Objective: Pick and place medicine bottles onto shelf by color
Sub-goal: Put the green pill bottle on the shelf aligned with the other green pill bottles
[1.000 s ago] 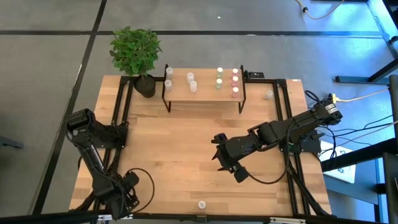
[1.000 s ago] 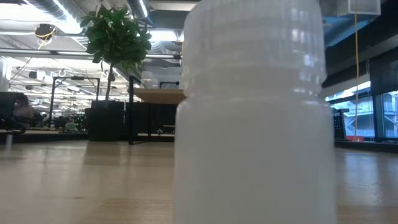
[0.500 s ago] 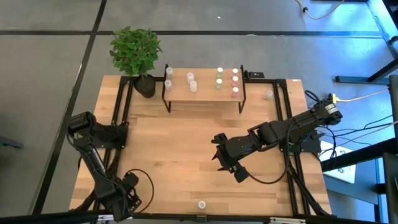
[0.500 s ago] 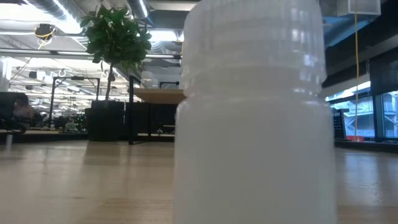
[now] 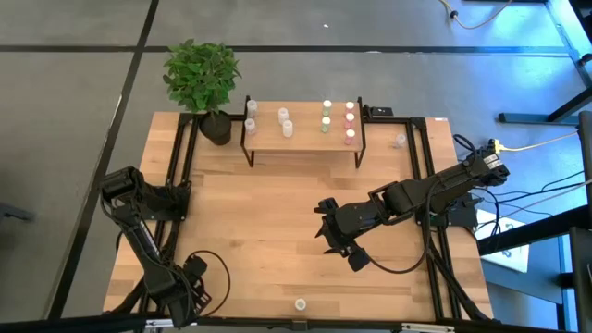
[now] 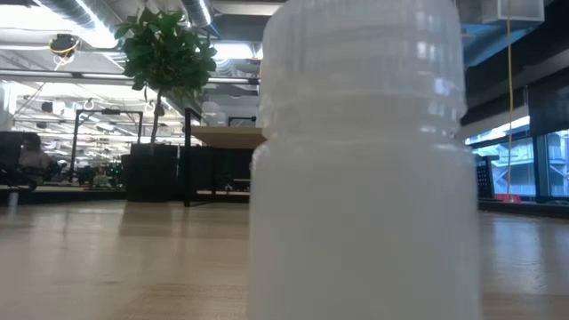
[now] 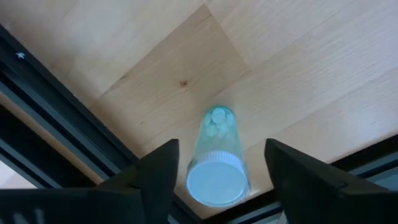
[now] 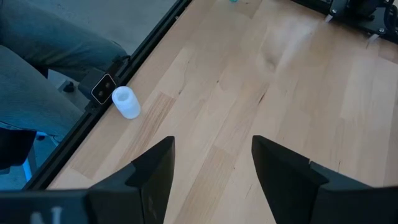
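- Left gripper point(image 7: 214, 180): low at the near-left table corner, fingers point(image 7: 158, 177) apart, one on each side of a bottle, not touching it.
- That bottle point(image 7: 214, 165): white cap, whitish tablets visible inside, on the wood right beside the black edge rail point(image 7: 62, 124). In the high view the left gripper point(image 5: 185, 287) hides it.
- Right gripper point(image 8: 211, 168): over the table's middle-right, fingers point(image 8: 155, 171) spread, nothing between them, bare wood below. High view puts it point(image 5: 338, 242) well clear of the shelf.
- White bottle point(image 8: 126, 102) ahead of the right gripper, upright at the table's near edge, just beside the rail. Same one at point(image 5: 300, 303) in the high view, well apart from both grippers; it fills the low view point(image 6: 364, 178).
- A person's trouser leg point(image 8: 56, 50) beyond that edge.
- Shelf point(image 5: 305, 137): at the far edge, farthest from both grippers.
- On it, left part: four white-capped bottles point(image 5: 284, 115).
- Right part: a column of white-capped greenish bottles point(image 5: 326, 116), then a column of white-capped pink bottles point(image 5: 350, 121) by the right end.
- Stray bottle point(image 5: 400, 141): on the table right of the shelf, by the frame, cap colour unclear.
- Potted plant point(image 5: 202, 79): far-left corner, just left of the shelf.
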Tool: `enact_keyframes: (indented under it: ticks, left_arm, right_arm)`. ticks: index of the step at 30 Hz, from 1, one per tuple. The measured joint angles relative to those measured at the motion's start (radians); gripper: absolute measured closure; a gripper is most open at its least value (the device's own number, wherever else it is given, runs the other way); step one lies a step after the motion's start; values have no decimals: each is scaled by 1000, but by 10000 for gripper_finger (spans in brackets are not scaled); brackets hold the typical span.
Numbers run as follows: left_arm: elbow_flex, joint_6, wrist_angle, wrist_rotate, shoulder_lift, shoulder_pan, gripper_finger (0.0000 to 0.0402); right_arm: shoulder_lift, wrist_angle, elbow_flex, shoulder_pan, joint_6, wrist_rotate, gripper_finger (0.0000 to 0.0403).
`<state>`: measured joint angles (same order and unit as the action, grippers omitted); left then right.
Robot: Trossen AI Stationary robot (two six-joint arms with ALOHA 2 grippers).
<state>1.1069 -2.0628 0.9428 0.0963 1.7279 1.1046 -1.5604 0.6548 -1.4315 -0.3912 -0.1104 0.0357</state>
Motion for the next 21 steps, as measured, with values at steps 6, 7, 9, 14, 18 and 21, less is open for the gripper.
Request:
enact_keyframes:
  ticks: [6,7,9,14,18,21]
  left_arm:
    - [0,-3,-1,-2,0,0,232]
    - [0,-3,-1,-2,0,0,241]
    - [0,-3,-1,-3,0,0,260]
    - [0,-3,-2,-11,0,-2,299]
    - [1,10,0,-11,0,-21,308]
    - [17,69,0,-22,0,-59,307]
  right_arm:
    - [0,0,0,0,0,0,186]
    - [0,0,0,0,0,0,186]
    - [0,0,0,0,0,0,186]
    - [0,0,0,0,0,0,186]
    - [0,0,0,0,0,0,186]
    - [0,5,0,0,0,0,186]
